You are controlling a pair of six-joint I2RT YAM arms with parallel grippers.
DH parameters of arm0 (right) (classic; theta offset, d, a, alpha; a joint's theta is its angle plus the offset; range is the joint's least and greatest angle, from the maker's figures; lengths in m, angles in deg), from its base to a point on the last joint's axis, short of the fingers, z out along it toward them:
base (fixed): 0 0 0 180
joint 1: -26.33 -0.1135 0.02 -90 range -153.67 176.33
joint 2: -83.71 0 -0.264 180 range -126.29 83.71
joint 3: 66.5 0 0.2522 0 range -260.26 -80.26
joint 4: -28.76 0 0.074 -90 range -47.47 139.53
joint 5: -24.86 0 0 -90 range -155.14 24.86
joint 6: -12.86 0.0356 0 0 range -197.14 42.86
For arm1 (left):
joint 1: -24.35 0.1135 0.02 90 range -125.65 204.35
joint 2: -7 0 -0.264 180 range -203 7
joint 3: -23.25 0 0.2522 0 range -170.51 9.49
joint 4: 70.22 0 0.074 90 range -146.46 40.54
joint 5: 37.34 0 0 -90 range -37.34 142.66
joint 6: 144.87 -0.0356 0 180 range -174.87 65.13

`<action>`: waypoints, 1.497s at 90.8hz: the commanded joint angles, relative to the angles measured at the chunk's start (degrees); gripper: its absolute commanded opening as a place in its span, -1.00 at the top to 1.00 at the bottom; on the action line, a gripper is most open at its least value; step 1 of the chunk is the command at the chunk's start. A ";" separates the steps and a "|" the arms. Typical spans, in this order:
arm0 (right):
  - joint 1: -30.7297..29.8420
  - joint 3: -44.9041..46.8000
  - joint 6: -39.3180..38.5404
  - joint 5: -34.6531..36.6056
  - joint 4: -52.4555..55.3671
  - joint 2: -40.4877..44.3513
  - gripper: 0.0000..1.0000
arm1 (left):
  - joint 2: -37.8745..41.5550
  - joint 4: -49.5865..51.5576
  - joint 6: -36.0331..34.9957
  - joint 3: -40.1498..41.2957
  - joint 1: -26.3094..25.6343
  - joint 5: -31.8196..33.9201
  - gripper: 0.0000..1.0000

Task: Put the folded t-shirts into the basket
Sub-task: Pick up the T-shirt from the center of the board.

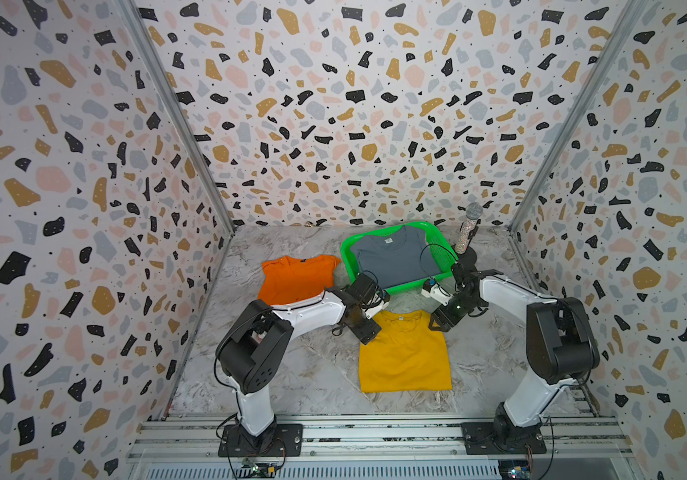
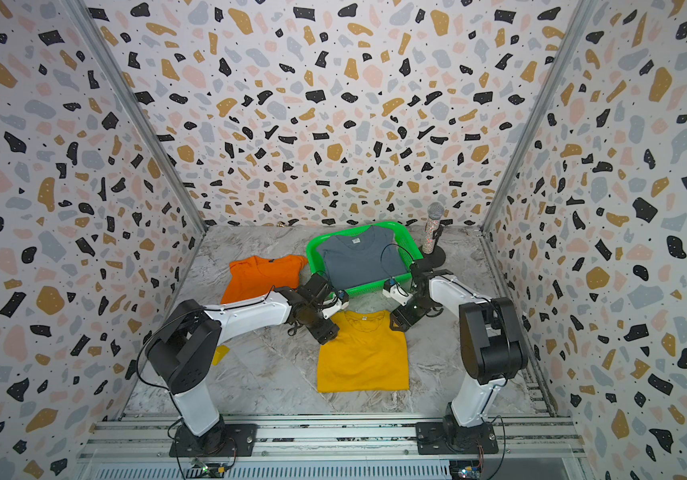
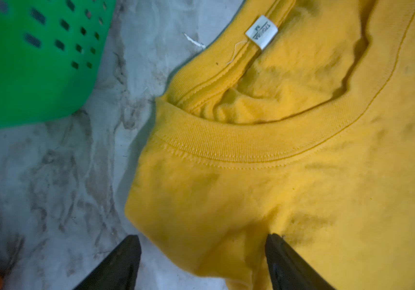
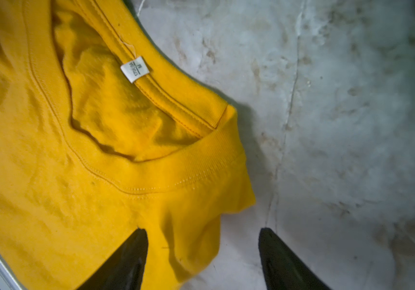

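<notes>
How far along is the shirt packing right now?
Done: the grey-blue t-shirt lies in the basket. In hand: left gripper and right gripper, both open, straddle collar-end corners of the mustard t-shirt on the table. Remaining: that one and the orange t-shirt, both outside the basket.

The grey shirt (image 1: 395,259) lies flat in the green basket (image 1: 346,257) at the far side of the table (image 1: 291,374), with a microphone (image 1: 467,230) upright just beside it. The orange shirt (image 1: 294,278) lies left of the basket. Nearer the arm bases lies the yellow shirt (image 1: 406,357) — the left gripper (image 1: 365,332) is at its far left corner and the right gripper (image 1: 440,322) at its far right.
</notes>
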 commanded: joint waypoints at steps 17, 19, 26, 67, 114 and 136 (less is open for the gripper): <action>-2.70 1.20 -2.59 1.68 -0.22 -0.96 -0.32 | -1.81 -2.65 2.06 1.20 -0.30 -1.49 -0.54; -2.92 1.25 -2.70 1.75 -0.23 -1.14 -0.30 | -1.99 -2.79 2.16 1.44 -0.31 -1.57 -0.53; -3.82 1.47 -3.14 2.77 -0.45 -1.69 -0.25 | -2.38 -3.53 2.53 2.39 -0.47 -1.78 -0.51; -5.33 1.69 -3.12 0.77 -0.63 -3.05 0.38 | -3.27 -7.66 4.91 5.56 -0.67 -4.23 0.13; -5.25 5.32 0.38 1.38 -7.49 8.44 1.00 | 3.40 -10.07 6.35 6.95 0.98 -11.32 1.00; -5.25 5.82 -0.06 1.85 -7.48 14.51 1.00 | 8.73 -11.29 5.26 7.41 1.59 -13.29 1.00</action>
